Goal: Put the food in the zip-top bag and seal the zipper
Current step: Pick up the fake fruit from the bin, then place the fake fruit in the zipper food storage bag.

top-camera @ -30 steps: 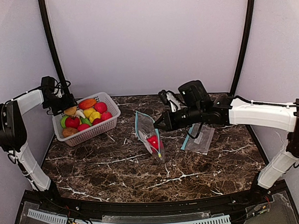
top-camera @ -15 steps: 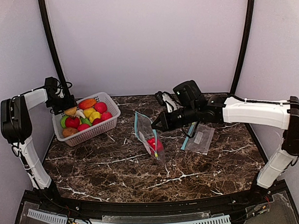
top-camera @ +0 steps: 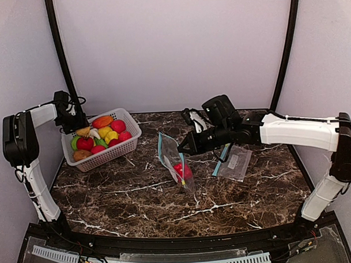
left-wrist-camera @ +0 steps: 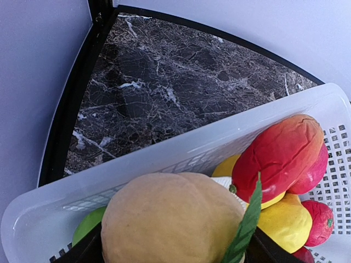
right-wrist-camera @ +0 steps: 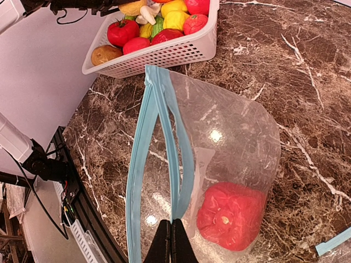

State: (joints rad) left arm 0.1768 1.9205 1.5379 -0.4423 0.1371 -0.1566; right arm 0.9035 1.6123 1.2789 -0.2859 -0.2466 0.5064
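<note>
Food (top-camera: pixel 109 134) lies mostly heaped in the white basket (top-camera: pixel 107 158) at the left rear of the marble table (top-camera: pixel 137 196). One red piece (right-wrist-camera: pixel 230 216) sits inside the zip-top bag (right-wrist-camera: pixel 230 137) near the table's middle.

Against a second ago, your right arm (top-camera: pixel 296 130) has slid a little to the left. Your left arm (top-camera: pixel 39 116) has re-angled, its dark joint now standing higher, while its wrist hangs over the same back corner of the basket.

Your right arm stretches low across the table with the forearm nearly level. The right gripper (right-wrist-camera: pixel 171 241) is pinched tight on the bag's blue zipper strip, and the mouth gapes beside it.

Your left arm folds up along the wall, and the left gripper (top-camera: pixel 76 123) reaches over the basket's far rim. In its wrist view the fingers (left-wrist-camera: pixel 82 253) stand either side of a tan fruit (left-wrist-camera: pixel 173 216), but you cannot tell whether they press it. A red-orange mango (left-wrist-camera: pixel 279 156) lies just beside that fruit.
</note>
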